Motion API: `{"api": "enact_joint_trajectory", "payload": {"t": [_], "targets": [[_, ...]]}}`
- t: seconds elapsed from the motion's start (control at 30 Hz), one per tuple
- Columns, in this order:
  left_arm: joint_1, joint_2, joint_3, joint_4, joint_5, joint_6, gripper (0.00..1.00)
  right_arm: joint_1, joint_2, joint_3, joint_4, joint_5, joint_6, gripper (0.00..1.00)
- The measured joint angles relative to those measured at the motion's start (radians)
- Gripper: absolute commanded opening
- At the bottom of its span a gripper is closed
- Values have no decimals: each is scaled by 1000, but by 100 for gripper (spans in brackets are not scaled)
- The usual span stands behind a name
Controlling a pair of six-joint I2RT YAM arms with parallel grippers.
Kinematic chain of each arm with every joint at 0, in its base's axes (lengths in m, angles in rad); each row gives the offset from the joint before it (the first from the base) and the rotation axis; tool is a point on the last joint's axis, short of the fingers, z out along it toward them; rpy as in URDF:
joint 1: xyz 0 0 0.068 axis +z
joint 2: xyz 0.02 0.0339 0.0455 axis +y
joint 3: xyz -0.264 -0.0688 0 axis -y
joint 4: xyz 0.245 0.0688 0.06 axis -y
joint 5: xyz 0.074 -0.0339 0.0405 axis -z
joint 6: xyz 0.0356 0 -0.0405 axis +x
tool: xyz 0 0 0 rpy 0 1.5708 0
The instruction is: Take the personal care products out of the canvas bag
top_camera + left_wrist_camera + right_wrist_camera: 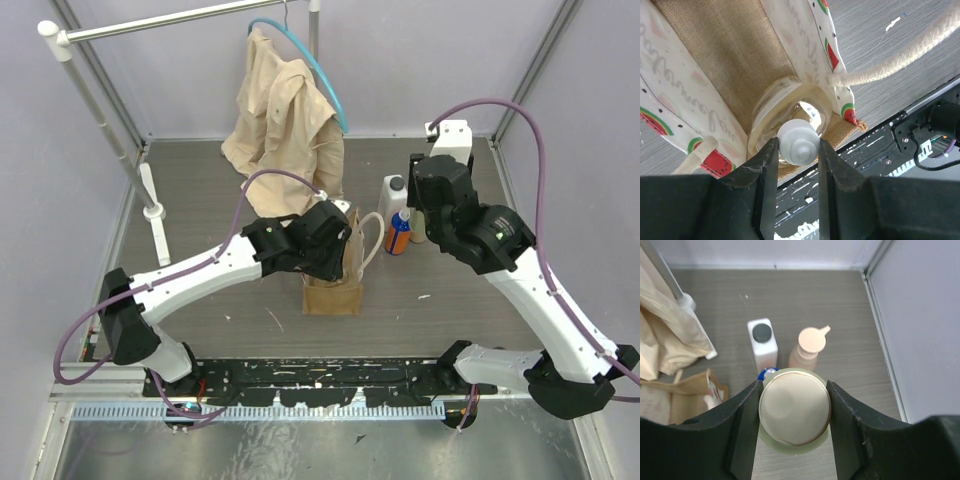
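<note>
The canvas bag stands upright at the table's middle, its cream handles spread open. My left gripper reaches into its mouth from above and is shut on the white cap of the small clear bottle, which stands inside the bag. My right gripper is to the right of the bag, shut on the pale olive bottle by its cream cap. Beyond it stand the white jug-shaped bottle, the peach pump-top bottle and the blue-and-orange bottle with white cap.
A beige shirt on a blue hanger hangs from a rail at the back. The rail's white stand is at left. Grey walls close in the table's sides. A black mounting rail runs along the near edge.
</note>
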Motion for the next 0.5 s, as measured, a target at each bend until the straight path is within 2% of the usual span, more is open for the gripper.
{"api": "enact_joint_trajectory", "payload": {"t": [0.07, 0.23, 0.5], "targets": [[0, 1, 14, -28, -1, 3, 0, -17, -4, -53, -2, -3, 16, 35], [0, 23, 117, -150, -18, 29, 0, -73, -25, -196, 3, -29, 63, 35], [0, 101, 542, -379, -64, 105, 0, -149, -63, -371, 43, -77, 122, 34]]}}
